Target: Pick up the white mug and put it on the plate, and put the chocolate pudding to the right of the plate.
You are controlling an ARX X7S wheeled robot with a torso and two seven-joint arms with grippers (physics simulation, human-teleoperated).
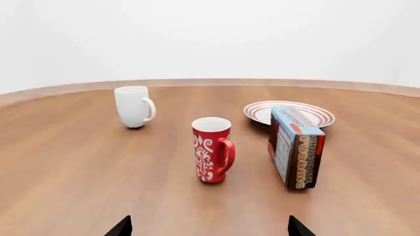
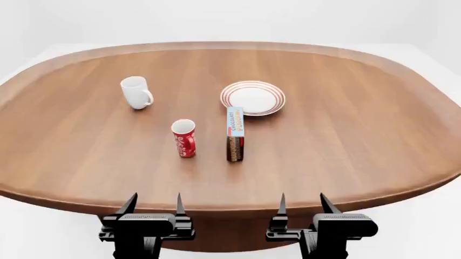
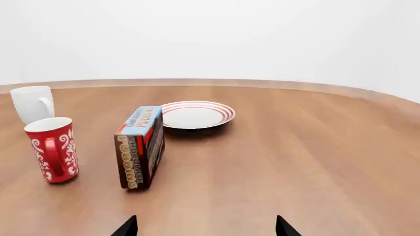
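The white mug stands upright at the table's far left, handle to the right; it also shows in the left wrist view and the right wrist view. The red-ringed plate lies empty at the middle back. The chocolate pudding carton stands on edge just in front of the plate. My left gripper and right gripper are open and empty, near the table's front edge, well short of everything.
A red cup with white swirls stands left of the carton. The oval wooden table has a raised rim.
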